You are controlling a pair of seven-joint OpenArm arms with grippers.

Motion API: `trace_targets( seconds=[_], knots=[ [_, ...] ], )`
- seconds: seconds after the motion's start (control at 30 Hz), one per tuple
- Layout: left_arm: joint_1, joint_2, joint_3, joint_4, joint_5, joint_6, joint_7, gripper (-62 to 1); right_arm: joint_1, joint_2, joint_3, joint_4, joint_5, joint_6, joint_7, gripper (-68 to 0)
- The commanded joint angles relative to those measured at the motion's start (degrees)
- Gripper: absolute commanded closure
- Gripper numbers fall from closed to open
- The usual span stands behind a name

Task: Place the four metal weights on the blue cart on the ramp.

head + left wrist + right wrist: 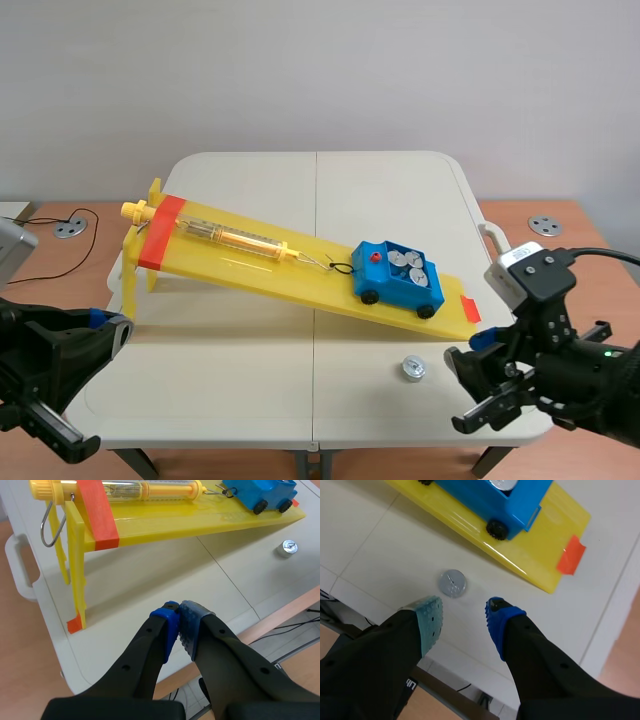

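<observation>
Blue cart (398, 278): boxy body, black wheels, red knob at front, parked low on yellow ramp (240, 265). Round silver weights (408, 266) lie in its open top. Loose weight (413, 368), small shiny cylinder, stands on surface (220, 370) beside ramp's low end, just ahead of right hand (464, 609), fingers partly open, holding nothing. Left hand (180, 615) pressed closed, empty, over surface's near edge.

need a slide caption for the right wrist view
Open right hand hovers just short of the lone metal weight on the table, beside the blue cart on the yellow ramp.
</observation>
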Motion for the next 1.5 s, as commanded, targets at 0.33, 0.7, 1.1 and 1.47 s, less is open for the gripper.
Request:
trace_targets(
  seconds=[0.33, 0.7, 1.1, 1.47],
  knots=[
    [-1.11, 0.00, -0.79, 3.69, -4.24, -1.44, -6.12, -4.0, 10.03, -2.95, -6.54, -5.73, -5.99, -8.55, 11.89, -22.2],
    [-1.11, 0.02, -0.79, 3.69, -4.24, -1.44, -6.12, -4.0, 14.32, -5.55, -10.54, -13.57, -8.68, -12.55, 14.25, -22.2],
    [-1.11, 0.02, -0.79, 3.69, -4.24, -1.44, -6.12, -4.0, 14.91, -5.81, -11.43, -16.50, -8.90, -13.90, 11.67, -6.2],
    [-1.11, 0.02, -0.79, 3.69, -4.24, -1.44, -6.14, -4.0, 12.66, -2.73, -10.80, -11.98, -7.41, -14.16, 9.64, -0.7]
  ],
)
